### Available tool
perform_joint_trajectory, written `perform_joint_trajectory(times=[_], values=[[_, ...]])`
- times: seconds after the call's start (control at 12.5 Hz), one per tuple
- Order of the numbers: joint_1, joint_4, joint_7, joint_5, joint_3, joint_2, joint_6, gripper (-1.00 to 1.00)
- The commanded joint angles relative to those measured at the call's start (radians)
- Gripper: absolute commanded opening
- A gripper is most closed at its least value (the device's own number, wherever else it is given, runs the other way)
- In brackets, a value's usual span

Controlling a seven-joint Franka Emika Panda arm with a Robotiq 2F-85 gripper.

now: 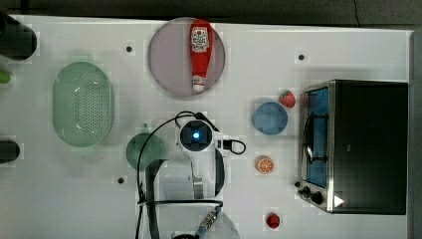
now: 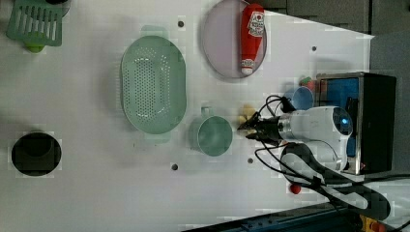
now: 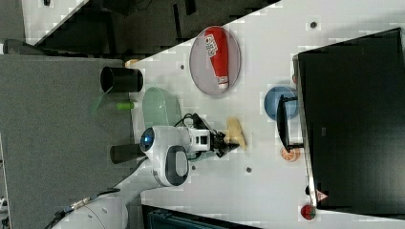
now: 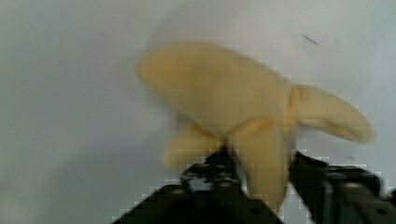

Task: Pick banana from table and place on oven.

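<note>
Gripper (image 4: 261, 179) jaws partly closed, pinching peel flap of banana (image 4: 224, 93), lying mid-table (image 1: 348, 45), away from edges.

Three overheads of one table (image 1: 249, 209); wrist camera close, perhaps blurred.

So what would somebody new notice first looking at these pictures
Probably the robot's hand down on the white table, its fingers either side of a peel flap of the pale banana. Next, the red ketchup bottle lying on a round plate at the top view's upper middle, and the big black-topped oven at the top view's right.
</note>
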Motion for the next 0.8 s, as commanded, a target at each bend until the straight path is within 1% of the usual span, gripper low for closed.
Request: perform_joint_trajectory(times=[0.08, 0.32, 0.48, 0.64, 0.8], values=[[-0.002, 0.011, 0.036, -0.003, -0.014, -0.040, 0.000, -0.50], [-0.002, 0.012, 0.036, -0.003, -0.014, -0.090, -0.001, -0.50], [-0.002, 0.029, 0.036, -0.003, -0.013, -0.171, -0.011, -0.50], [-0.003, 0.043, 0.036, -0.003, -0.014, -0.276, -0.074, -0.50], [-0.005, 0.072, 0.036, -0.003, -0.018, -0.387, -0.202, -0.50]])
